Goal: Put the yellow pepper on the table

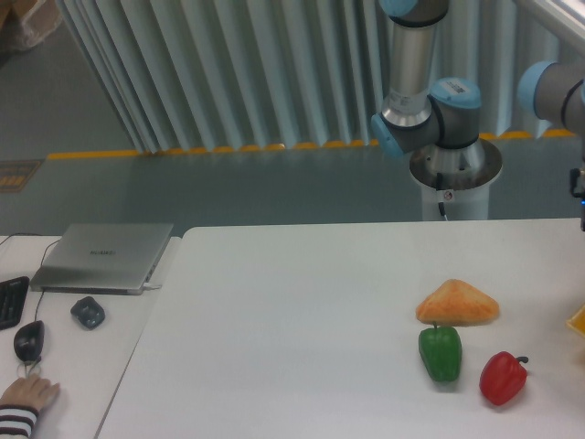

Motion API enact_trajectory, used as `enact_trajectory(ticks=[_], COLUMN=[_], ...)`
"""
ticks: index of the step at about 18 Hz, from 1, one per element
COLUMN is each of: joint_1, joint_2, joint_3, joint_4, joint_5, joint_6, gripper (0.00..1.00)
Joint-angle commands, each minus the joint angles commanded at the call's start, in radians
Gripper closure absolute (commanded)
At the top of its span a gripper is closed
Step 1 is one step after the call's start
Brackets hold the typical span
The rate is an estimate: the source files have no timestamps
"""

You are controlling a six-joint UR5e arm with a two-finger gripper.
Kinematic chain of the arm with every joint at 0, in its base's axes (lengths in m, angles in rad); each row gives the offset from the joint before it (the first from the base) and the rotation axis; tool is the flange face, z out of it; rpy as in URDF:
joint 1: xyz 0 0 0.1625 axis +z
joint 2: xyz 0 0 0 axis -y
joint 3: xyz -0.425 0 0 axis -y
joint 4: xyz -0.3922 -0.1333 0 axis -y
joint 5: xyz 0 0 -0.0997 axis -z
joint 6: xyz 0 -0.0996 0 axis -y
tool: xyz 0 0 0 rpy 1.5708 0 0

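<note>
The white table (302, 302) fills the lower frame. A small yellow-orange sliver (578, 320) shows at the right edge. It is cut off by the frame, so I cannot tell whether it is the yellow pepper. The arm's base (448, 165) stands behind the table. Its upper joints reach toward the right edge, where a dark wrist part (579, 197) shows. The gripper's fingers are outside the frame.
An orange-yellow bread-like wedge (457, 304), a green pepper (441, 353) and a red pepper (503, 378) lie at the table's right front. A smaller desk at left bears a laptop (102, 258), two mice (88, 312) and a person's hand (29, 395).
</note>
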Motion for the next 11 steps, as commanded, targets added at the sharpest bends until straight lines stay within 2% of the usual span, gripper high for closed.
enact_trajectory(ticks=[2, 8, 11], joint_1=[0.031, 0.049, 0.061], joint_2=[-0.021, -0.101, -0.130], joint_3=[0.009, 0.064, 0.068], joint_4=[0.002, 0.005, 0.041], joint_5=[0.011, 0.117, 0.135], joint_6=[0.023, 0.032, 0.034], gripper=[0.00, 0.00, 0.00])
